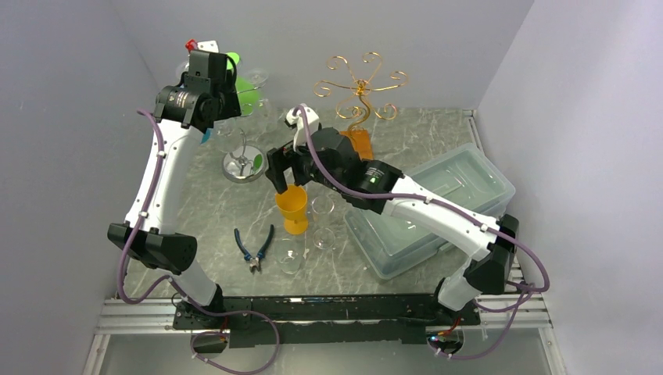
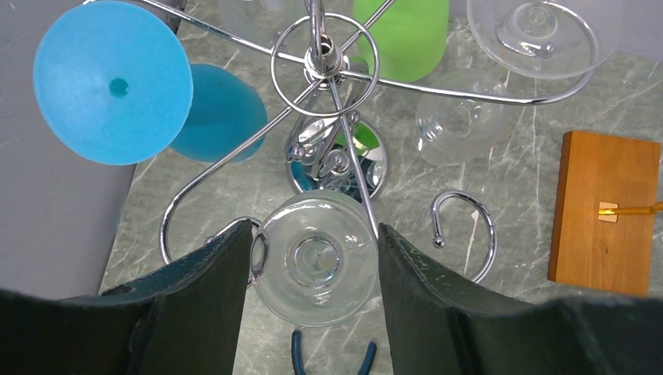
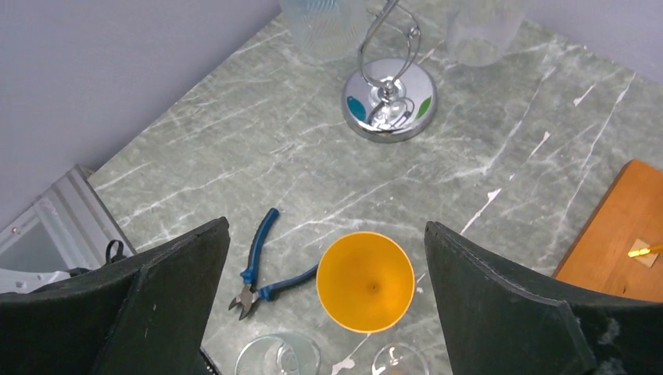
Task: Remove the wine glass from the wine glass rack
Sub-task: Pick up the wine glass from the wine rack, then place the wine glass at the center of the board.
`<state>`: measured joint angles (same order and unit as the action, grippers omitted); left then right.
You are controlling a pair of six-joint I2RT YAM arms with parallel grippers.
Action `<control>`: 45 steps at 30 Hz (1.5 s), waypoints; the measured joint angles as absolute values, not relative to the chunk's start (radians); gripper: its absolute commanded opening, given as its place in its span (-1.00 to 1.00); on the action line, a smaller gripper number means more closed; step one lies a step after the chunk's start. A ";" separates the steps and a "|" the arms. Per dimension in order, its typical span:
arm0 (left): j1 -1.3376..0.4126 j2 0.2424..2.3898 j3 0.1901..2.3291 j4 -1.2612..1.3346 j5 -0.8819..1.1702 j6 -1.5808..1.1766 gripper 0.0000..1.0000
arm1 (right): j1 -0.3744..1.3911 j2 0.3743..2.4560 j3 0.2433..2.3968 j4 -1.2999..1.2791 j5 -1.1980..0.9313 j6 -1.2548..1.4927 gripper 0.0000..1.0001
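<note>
L pincer (image 2: 316,234) is grasping the clear wine glass (image 2: 317,262), lower centre of L wrist view. Both pads (image 2: 219,297) are touching its round outline, one per side, no gap showing. Can't tell if the contact is on the foot or the bowl.

Glass is hanging upside down on a wire arm of the wine glass rack (image 2: 324,58), whose hub is at top centre. In the top view that spot is upper left, hidden behind the L wrist.

Handling, my read:
- Thin glass, so it's light, stiff, brittle and slick. Go for min squeeze.
- Current hold across the widest part of the round looks ok, with pads opposite each other.
- Stem is prob the weak pt. The chrome wire won't give, so no sideways levering. Slide out along the arm toward its open end before pulling away.
- Blue glass (image 2: 113,82) and green glass (image 2: 403,35) are hanging near, so clearance is tight.

R pincer (image 3: 325,225) is released, jaws wide, hovering over the orange glass (image 3: 365,281) standing on the worktop (image 3: 438,156). It's not touching it.
</note>
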<state>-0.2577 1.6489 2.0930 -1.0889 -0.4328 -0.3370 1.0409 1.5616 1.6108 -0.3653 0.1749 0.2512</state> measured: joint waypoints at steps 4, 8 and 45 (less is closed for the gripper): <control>-0.259 1.648 2.093 -1.100 -0.430 -0.343 -0.63 | 1.052 1.584 1.628 -0.329 0.186 0.216 0.99; -0.261 1.644 2.093 -1.106 -0.421 -0.353 -0.64 | 1.061 1.630 1.661 -0.305 0.202 0.188 0.99; -0.279 1.586 2.093 -1.195 -0.376 -0.369 -0.66 | 1.064 1.914 1.813 -0.101 0.218 0.052 0.99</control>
<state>-0.2794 1.5864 2.0930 -1.1954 -0.3756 -0.3691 1.0641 1.9144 1.8130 -0.1013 0.2176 0.0517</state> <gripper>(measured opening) 0.604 0.994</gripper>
